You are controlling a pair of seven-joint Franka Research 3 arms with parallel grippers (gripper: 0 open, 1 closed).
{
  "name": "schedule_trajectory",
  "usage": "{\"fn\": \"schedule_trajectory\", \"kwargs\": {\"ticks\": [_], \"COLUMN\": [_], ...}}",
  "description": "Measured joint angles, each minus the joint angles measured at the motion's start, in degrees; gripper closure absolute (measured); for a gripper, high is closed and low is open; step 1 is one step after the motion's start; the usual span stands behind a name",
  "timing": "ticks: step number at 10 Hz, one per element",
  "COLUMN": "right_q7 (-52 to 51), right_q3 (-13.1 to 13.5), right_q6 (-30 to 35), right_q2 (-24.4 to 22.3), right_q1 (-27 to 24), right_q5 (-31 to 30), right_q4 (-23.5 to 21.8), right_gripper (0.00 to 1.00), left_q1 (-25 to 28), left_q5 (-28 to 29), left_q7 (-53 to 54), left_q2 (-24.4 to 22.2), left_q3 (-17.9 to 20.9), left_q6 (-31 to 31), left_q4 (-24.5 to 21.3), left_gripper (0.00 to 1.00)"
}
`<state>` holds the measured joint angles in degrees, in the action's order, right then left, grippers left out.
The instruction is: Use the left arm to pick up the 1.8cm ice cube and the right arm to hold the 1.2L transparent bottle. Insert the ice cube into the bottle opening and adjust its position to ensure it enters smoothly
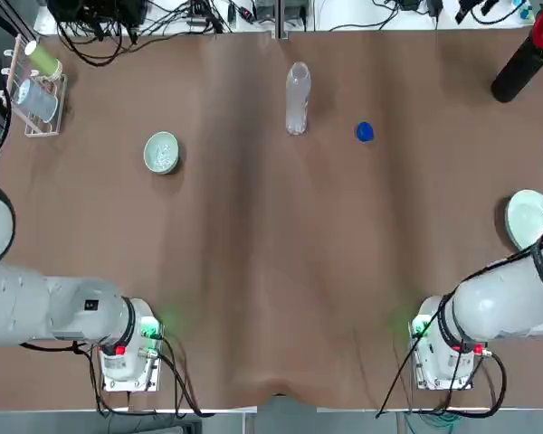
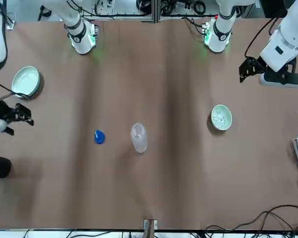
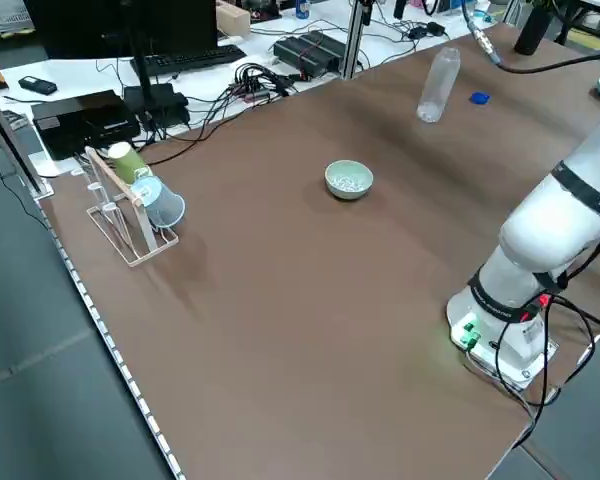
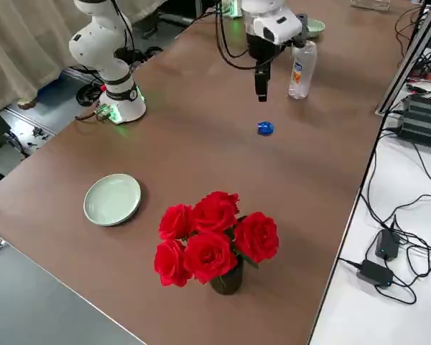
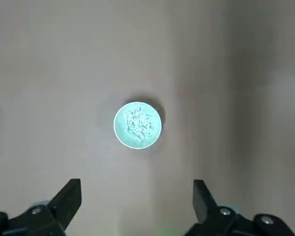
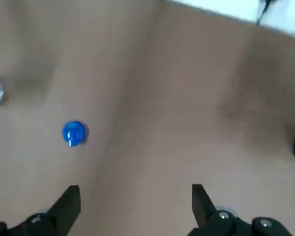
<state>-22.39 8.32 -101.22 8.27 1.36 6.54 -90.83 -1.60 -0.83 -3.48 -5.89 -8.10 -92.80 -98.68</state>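
Note:
The clear bottle (image 1: pixel 296 99) stands upright at the table's far middle, its opening (image 1: pixel 298 70) uncovered. Several tiny whitish ice cubes (image 5: pixel 137 123) lie in a pale green bowl (image 1: pixel 161 152) to its left. My left gripper (image 5: pixel 136 196) hangs open high above the table, on the near side of the bowl, with nothing between its fingers; it also shows in the front view (image 2: pixel 247 72). My right gripper (image 6: pixel 132 201) is open and empty too, raised over the table's right side (image 2: pixel 21 114) near the blue cap (image 6: pixel 74 133). Neither touches anything.
The blue cap (image 1: pixel 364 132) lies just right of the bottle. A pale green plate (image 2: pixel 26 81) sits at the right edge, red roses in a vase (image 4: pixel 215 241) at the far right corner. A wooden cup rack (image 3: pixel 130 205) stands at the far left.

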Motion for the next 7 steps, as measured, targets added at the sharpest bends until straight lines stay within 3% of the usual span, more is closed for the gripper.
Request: {"fn": "schedule_trajectory", "kwargs": {"ticks": [3, 7], "right_q7": [6.5, 8.5], "right_q3": [-0.8, -1.5], "right_q6": [9.4, 10.8], "right_q2": [-3.9, -3.9], "right_q1": [-0.7, -3.6], "right_q5": [-5.8, -6.7], "right_q4": [3.2, 4.1], "right_gripper": [0.00, 0.00], "left_q1": [1.3, 2.0], "left_q5": [0.0, 0.0], "left_q7": [0.0, 0.3], "left_q2": [0.8, 3.9], "left_q3": [0.1, 3.1], "left_q6": [0.0, 0.1], "left_q4": [2.6, 6.4], "left_gripper": [0.00, 0.02]}}
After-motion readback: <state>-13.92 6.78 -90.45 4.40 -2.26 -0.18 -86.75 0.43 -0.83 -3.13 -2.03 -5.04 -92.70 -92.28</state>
